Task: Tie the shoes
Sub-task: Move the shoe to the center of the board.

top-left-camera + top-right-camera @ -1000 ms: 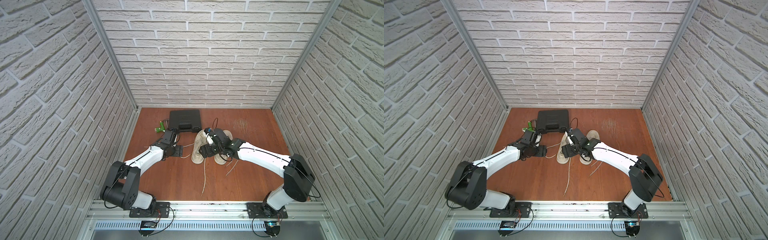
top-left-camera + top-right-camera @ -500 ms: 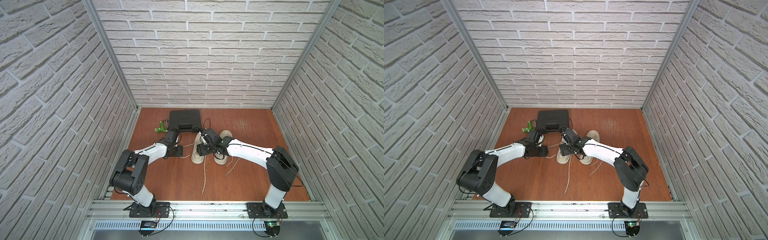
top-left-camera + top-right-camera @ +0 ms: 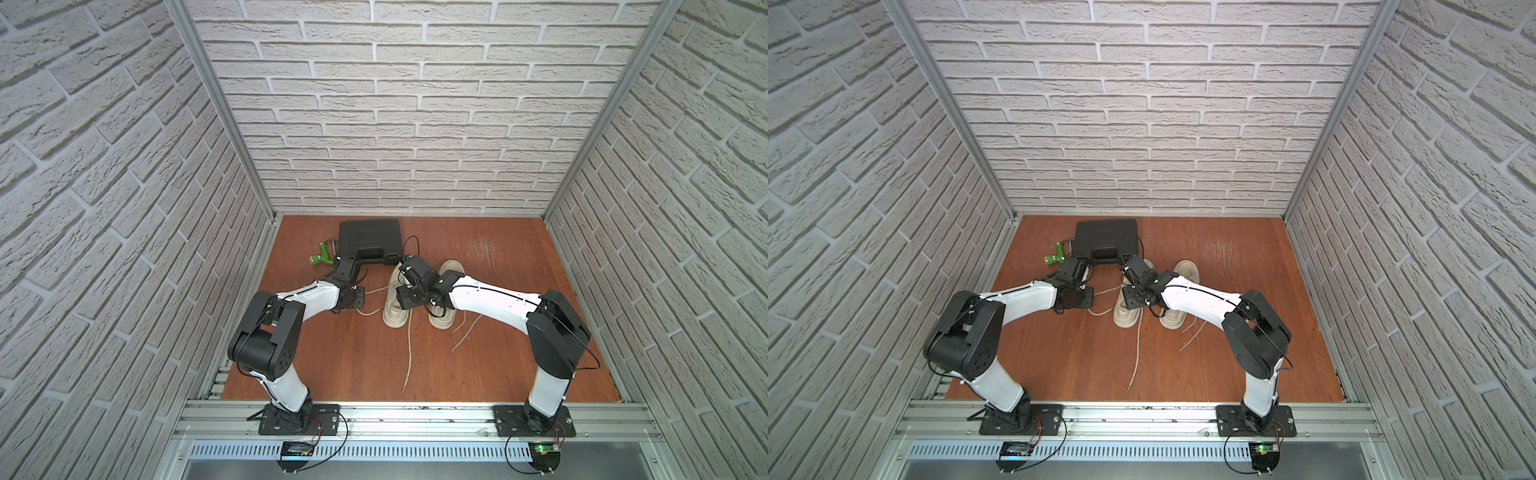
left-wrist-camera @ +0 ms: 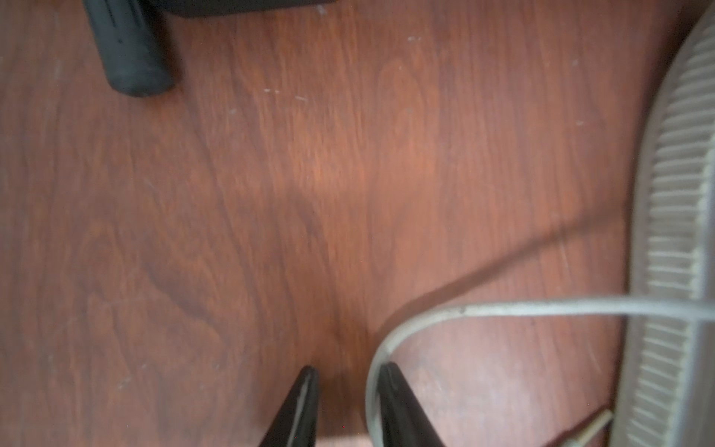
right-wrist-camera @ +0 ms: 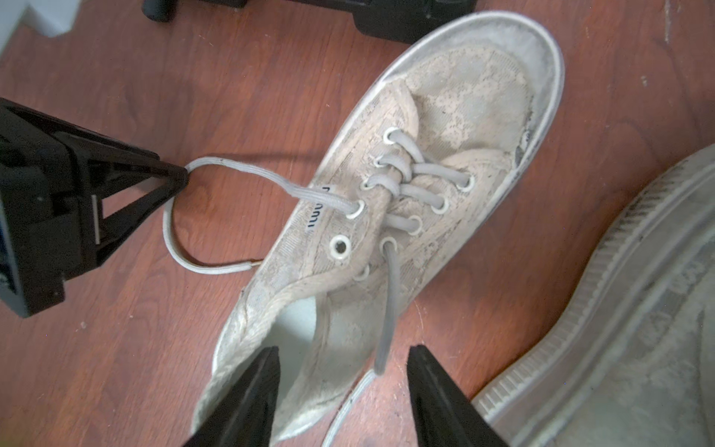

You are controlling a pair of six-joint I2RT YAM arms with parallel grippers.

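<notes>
Case [image 3: 369, 237] shut behind shoes [image 3: 393, 316] — lace [image 4: 503, 308] between left tool [image 4: 348, 372] jaws.

Bright, even light. Both top views bow the brick walls [image 3: 415, 124] at the edges; my left wrist picture is blurred, the lace [image 4: 541, 305] casting a dark shadow.

Right arm [image 3: 490, 297] covers the laced middles of both shoes [image 3: 395, 318] in both top views. Left wrist view is blurred, a sole [image 4: 673, 232] cut by its edge; a second shoe [image 5: 619, 329] and the case [image 5: 394, 23] run off the right wrist view.
</notes>
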